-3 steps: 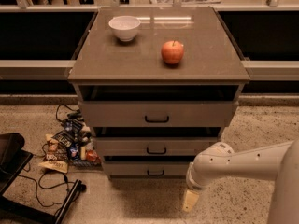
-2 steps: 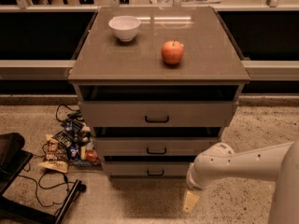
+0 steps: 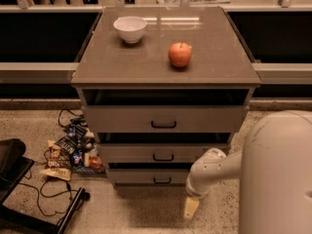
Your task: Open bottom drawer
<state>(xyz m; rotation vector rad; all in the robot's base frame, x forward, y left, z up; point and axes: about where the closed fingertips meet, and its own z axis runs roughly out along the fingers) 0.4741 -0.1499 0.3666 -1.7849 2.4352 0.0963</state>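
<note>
The bottom drawer [image 3: 146, 176] is the lowest, slimmest grey-taupe front of the cabinet [image 3: 165, 67], with a small black bar handle [image 3: 162, 180]. Its front sits about level with the middle drawer [image 3: 161, 153] above it, and none of its inside shows. My gripper [image 3: 191, 207] hangs from the white arm [image 3: 209, 172], pointing down near the floor. It is just right of and below the bottom drawer's handle, in front of the drawer's right end, and is not touching the handle.
A white bowl [image 3: 130, 29] and a red apple [image 3: 180, 54] sit on the cabinet top. The tall top drawer [image 3: 163, 118] has its own black handle. Snack packets and cables [image 3: 68, 152] litter the floor at the left beside a black stand [image 3: 12, 172]. My white arm housing [image 3: 278, 174] fills the lower right.
The gripper has shifted slightly left toward the bottom drawer's handle, and the arm's white housing now fills more of the lower right. The drawers have not moved.
</note>
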